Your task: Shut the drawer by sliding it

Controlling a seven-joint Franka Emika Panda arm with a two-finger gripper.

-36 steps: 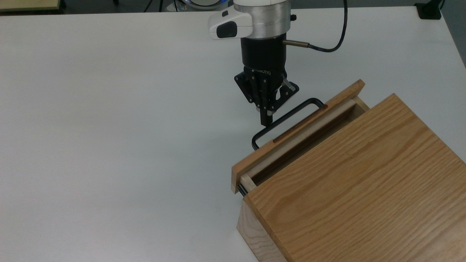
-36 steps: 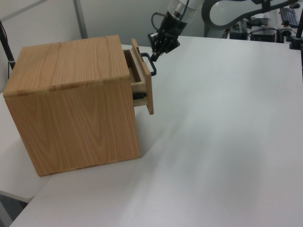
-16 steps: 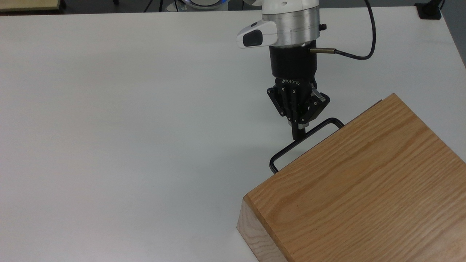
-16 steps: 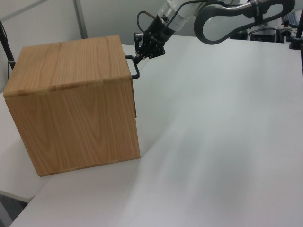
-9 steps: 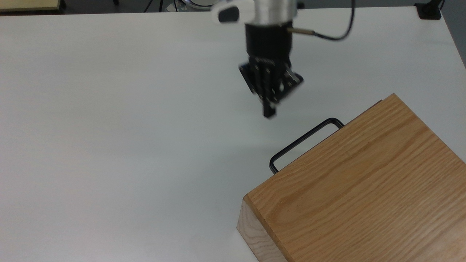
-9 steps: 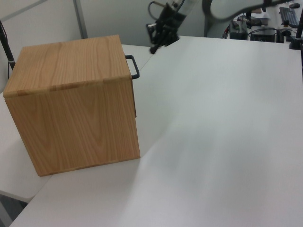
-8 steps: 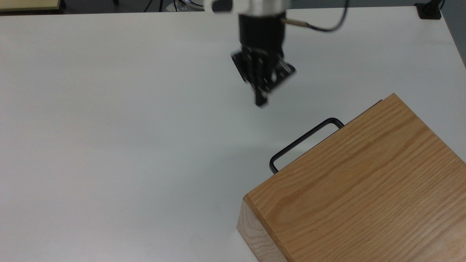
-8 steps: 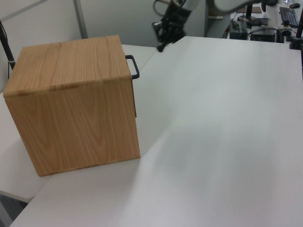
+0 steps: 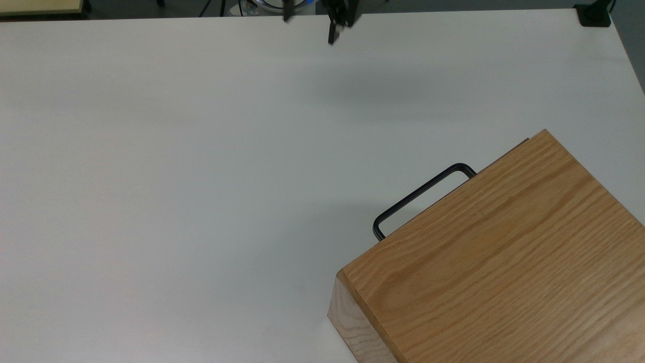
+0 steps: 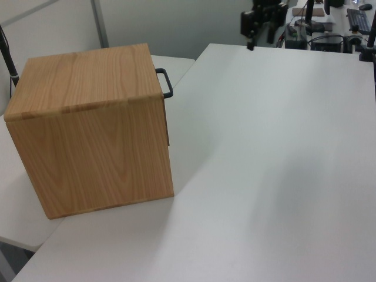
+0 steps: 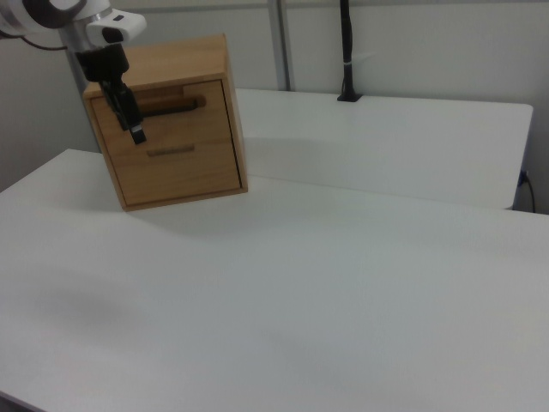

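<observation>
The drawer [image 11: 199, 123] sits pushed flush into the oak cabinet [image 9: 504, 262], as the upper of two fronts in the right view. Its thin black handle [image 9: 422, 195] juts from the cabinet's front edge in the top view, and the handle [image 10: 167, 83] also sticks out in the left view. My gripper [image 9: 331, 39] hangs open with nothing in it at the top view's upper edge, far from the handle. In the left view the gripper [image 10: 251, 43] is above the table's far end. In the right view the gripper [image 11: 137, 136] overlaps the cabinet's left edge.
The cabinet [image 10: 88, 129] stands at the left view's left, across a seam between two white tables [image 10: 270, 153]. A lower drawer front with a wooden pull [image 11: 169, 152] sits under the closed one. A black pole [image 11: 346, 51] rises at the right view's far edge.
The drawer went from partly open to fully pushed in. The gripper then left the handle and pulled back and up across the table, away from the cabinet.
</observation>
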